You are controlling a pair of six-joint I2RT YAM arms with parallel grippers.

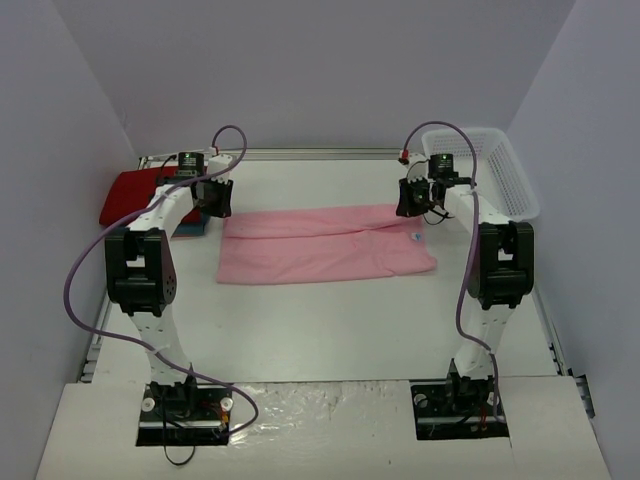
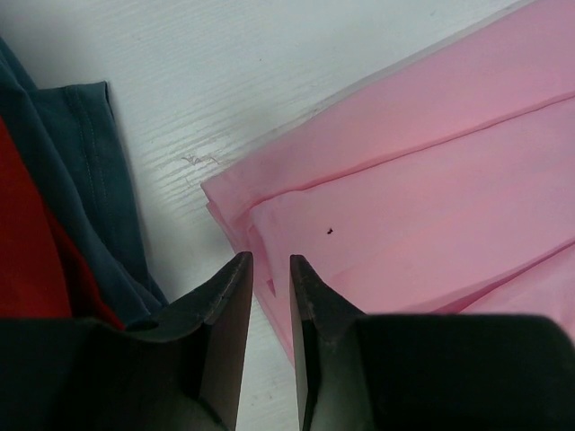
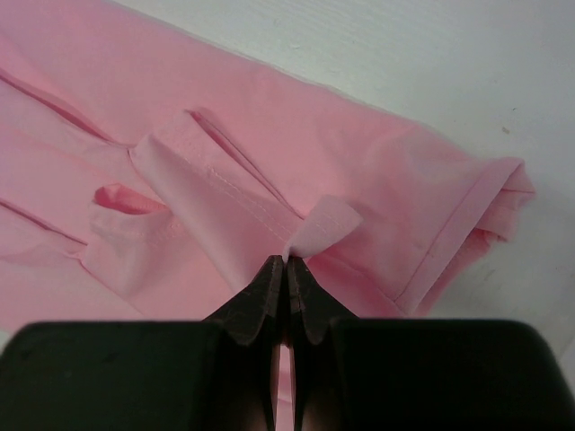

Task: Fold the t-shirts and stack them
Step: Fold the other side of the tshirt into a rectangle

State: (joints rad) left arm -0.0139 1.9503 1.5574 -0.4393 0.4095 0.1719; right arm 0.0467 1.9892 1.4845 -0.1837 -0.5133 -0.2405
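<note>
The pink t-shirt (image 1: 325,245) lay as a long folded strip across the counter's (image 1: 330,330) middle. The right tool (image 3: 287,262) was closed, pinching a cloth flap at its right end, probably to fold it across. The left tool (image 2: 270,260) hung slightly parted and empty over the left end, near the red t-shirt (image 1: 125,195) and teal t-shirt (image 2: 99,180) stacked at the far-left corner.

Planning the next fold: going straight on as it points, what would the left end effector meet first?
Likely the folded edge of the pink t-shirt, right ahead of the left end effector; depth is unclear.
</note>
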